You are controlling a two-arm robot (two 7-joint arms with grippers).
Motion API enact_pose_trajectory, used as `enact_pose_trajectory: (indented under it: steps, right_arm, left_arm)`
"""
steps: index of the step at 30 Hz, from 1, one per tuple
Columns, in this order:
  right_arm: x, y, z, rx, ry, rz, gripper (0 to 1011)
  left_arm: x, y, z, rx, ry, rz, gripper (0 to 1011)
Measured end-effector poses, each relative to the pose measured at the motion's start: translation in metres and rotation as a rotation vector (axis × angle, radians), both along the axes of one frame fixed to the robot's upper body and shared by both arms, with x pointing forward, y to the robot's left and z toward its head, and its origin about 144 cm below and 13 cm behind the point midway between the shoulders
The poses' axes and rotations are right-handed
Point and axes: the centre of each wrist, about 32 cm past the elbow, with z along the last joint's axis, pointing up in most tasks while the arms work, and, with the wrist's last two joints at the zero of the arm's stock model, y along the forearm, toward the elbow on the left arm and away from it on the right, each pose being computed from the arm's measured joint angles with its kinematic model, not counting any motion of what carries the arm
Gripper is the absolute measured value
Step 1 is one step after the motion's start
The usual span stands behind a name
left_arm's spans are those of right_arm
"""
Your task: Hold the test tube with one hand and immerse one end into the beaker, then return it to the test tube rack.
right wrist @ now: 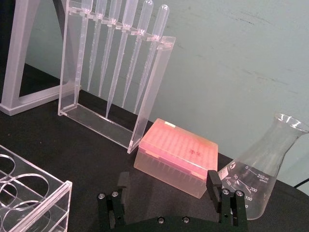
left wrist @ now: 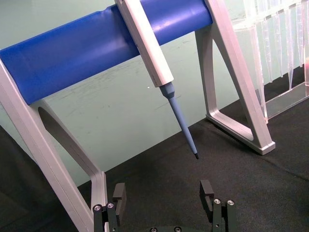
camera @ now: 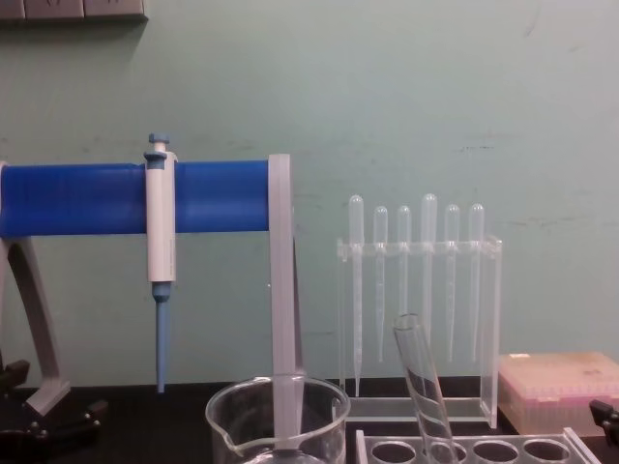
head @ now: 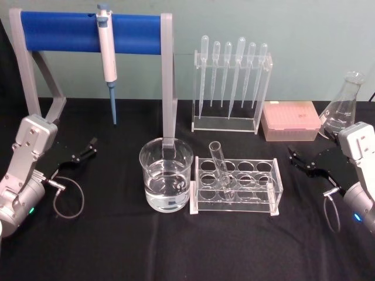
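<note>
A: Nearest first: what are the arms doing?
B: The left gripper (head: 89, 149) sits low over the black cloth (head: 176, 246) at the left, fingers spread with nothing between them. The right gripper (head: 300, 159) is at the right, also spread and empty.
A: And in the middle?
B: A wide round glass beaker (head: 153, 170), part full of clear liquid, stands just left of the clear acrylic rack (head: 276, 181). The tube (head: 221, 167), smooth glass, sits in the rack's left half and leans with its open rim up and to the left.
A: Behind?
B: A grey frame (head: 169, 70) carries a blue bar (head: 58, 32) with a white pipettor (head: 106, 52) hanging on it. Then thin plastic pipettes (head: 228, 64) in a clear stand, a pink box (head: 291, 117) and a conical flask (head: 343, 108).
A: Do the views differ?
B: The chest view gives the tube's lean side-on and the beaker's spout at its left. The right wrist view shows the flask's printed scale, marked 250 ml.
</note>
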Motion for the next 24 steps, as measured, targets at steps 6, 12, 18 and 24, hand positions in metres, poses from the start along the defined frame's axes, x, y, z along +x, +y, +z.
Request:
enact_pose_trajectory:
  steps: [6,12,18,24]
  right_arm:
    - [0.0,0.0,0.0,0.0,0.0,0.0,1003]
    - [0.0,0.0,0.0,0.0,0.0,0.0,1003]
    - [0.0,0.0,0.0,0.0,0.0,0.0,1003]
    - [0.0024,-0.0037,0.0088,0.03,-0.01,0.017,1002]
  left_arm:
    - [0.0,0.0,0.0,0.0,0.0,0.0,1000]
    - [0.0,0.0,0.0,0.0,0.0,0.0,1000]
    - [0.0,0.0,0.0,0.0,0.0,0.0,1000]
    - [0.0,0.0,0.0,0.0,0.0,0.0,1000]
